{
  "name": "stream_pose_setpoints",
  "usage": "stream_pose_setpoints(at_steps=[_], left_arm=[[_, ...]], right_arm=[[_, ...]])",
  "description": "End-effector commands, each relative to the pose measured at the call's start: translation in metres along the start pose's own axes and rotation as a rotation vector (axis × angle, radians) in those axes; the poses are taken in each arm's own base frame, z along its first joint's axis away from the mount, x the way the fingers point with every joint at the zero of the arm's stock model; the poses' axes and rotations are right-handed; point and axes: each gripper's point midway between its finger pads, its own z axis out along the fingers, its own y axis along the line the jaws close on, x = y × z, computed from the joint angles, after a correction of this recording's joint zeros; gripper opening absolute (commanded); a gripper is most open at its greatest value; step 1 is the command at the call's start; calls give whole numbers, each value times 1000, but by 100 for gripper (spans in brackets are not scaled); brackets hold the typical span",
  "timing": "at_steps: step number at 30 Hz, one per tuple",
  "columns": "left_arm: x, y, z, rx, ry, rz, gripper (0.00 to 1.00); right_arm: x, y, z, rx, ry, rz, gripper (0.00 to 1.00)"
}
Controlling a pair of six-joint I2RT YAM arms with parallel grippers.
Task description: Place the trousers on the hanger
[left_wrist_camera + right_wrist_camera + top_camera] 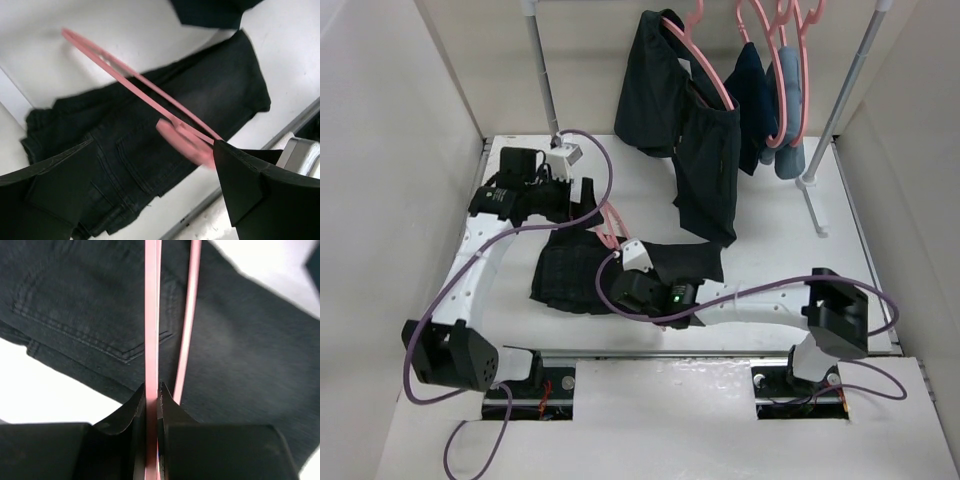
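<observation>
Left gripper (154,150) hangs over the left half of the counter (780,240) with its jaws spread wide, gripping nothing. In the left wrist view the hanger (130,79) crosses the gap on a slant, and its near end meets the tip of the finger on the right side of that view. I cannot tell whether it really touches that finger.

Below it, the trousers (200,95) lie on the counter in a loosely folded black heap, near the front edge and between the two arms. A stitched back pocket faces up. The pink hanger sits above the fabric, and I cannot tell whether it rests on the cloth or clears it.

Further right, the right gripper (151,392) reaches in from the right arm and is pinched tight on the hanger. One thin pink bar is clamped between its fingers and a second bar runs just beside it, over the pocket seam.

At the back right, a rack pole (845,100) stands. A shorter black garment (665,100), a navy garment (755,85) and a light-blue garment (790,90) hang there on other pink hangers.
</observation>
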Motion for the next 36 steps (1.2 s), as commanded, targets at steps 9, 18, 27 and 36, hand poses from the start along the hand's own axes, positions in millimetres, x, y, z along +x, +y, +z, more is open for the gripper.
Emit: stream_pose_setpoints(at_steps=[9,18,27,36], left_arm=[[53,23,21,-66,196,-98,97],[76,13,27,43,382,-110,63],[78,7,37,123,407,-118,0],[87,10,42,125,423,-129,0]], right_arm=[[28,40,27,-97,94,-10,0],[17,23,27,-8,73,102,0],[17,30,33,-36,92,93,0],[-28,-14,-20,-167,52,130,93]])
